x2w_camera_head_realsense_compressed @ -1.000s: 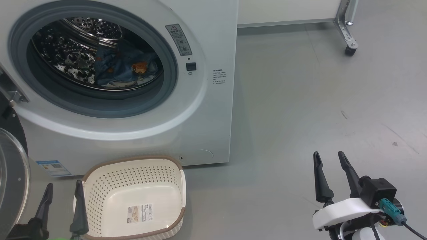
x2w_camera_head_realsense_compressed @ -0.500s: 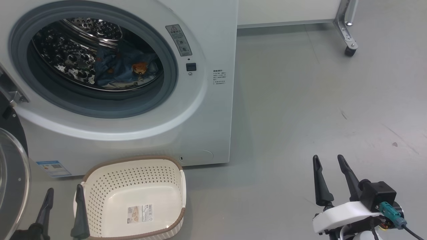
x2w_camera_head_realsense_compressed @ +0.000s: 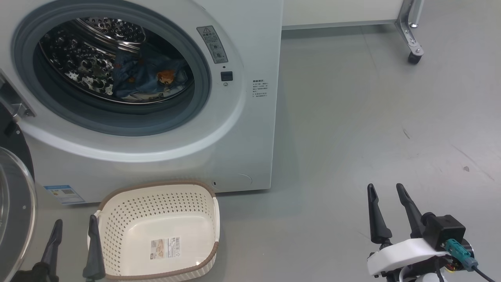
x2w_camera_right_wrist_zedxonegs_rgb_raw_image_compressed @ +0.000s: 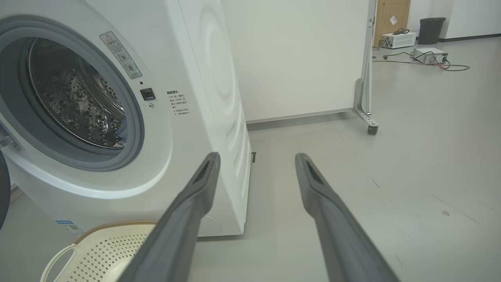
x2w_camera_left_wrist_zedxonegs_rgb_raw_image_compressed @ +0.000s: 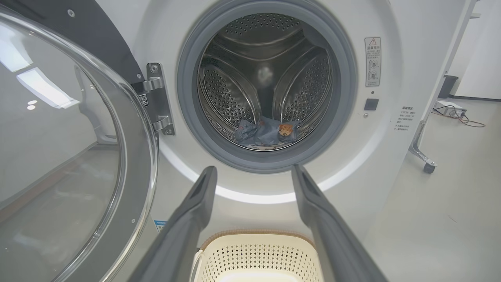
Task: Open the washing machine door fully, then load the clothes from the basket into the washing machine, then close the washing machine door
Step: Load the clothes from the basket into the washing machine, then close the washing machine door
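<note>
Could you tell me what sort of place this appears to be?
Probably a lab or test room rather than a home laundry: the washing machine stands on a smooth grey floor beside a wheeled partition, with electronic boxes and cables further back.

The head view looks forward and down from high up at the washing machine [x2w_camera_head_realsense_compressed: 235, 129] front and the basket [x2w_camera_head_realsense_compressed: 156, 203], with the left gripper [x2w_camera_head_realsense_compressed: 75, 220] and right gripper [x2w_camera_head_realsense_compressed: 384, 187] at its bottom edge. The left wrist view faces the drum [x2w_camera_left_wrist_zedxonegs_rgb_raw_image_compressed: 266, 70] squarely and near, the clothes [x2w_camera_left_wrist_zedxonegs_rgb_raw_image_compressed: 266, 131] beyond and between its jaws. The right wrist view sits low, the machine left of its jaws. All share the drum mouth and basket.
</note>
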`<state>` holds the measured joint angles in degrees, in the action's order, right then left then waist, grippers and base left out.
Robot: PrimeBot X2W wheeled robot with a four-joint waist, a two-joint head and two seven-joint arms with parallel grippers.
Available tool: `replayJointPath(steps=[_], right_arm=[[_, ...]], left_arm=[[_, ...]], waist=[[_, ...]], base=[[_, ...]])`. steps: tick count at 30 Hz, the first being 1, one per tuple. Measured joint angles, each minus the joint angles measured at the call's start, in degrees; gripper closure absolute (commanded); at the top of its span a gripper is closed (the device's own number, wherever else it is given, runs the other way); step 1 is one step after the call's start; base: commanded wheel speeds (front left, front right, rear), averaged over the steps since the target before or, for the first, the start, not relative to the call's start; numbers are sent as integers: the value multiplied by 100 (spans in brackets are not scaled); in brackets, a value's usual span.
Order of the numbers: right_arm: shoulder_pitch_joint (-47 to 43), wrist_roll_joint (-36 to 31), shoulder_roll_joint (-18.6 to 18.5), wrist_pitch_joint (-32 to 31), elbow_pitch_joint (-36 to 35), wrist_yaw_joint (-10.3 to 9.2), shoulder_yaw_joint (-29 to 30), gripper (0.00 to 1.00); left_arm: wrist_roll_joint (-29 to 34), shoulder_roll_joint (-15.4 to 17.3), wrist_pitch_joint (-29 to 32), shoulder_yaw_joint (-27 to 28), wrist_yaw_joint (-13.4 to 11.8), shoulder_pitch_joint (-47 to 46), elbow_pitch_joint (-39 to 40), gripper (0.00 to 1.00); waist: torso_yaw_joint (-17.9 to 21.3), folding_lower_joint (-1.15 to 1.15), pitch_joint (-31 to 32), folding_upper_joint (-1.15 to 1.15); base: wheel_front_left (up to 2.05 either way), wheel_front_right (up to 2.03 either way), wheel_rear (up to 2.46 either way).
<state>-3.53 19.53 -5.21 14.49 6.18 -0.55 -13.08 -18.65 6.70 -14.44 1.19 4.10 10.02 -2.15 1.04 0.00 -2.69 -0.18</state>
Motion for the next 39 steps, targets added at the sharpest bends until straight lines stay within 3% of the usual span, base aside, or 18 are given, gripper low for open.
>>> replayJointPath(steps=[20, 39], right_arm=[[0, 0, 65, 0, -26, 46, 26, 0], [0, 0, 100, 0, -25, 49, 80, 0]], left_arm=[[158, -64, 0, 111, 40, 1, -30, 0], [200, -116, 0, 210, 97, -10, 38, 0]], waist=[[13, 0, -69, 0], [31, 0, -101, 0]], base=[[-15, 15, 0], [-79, 79, 0]])
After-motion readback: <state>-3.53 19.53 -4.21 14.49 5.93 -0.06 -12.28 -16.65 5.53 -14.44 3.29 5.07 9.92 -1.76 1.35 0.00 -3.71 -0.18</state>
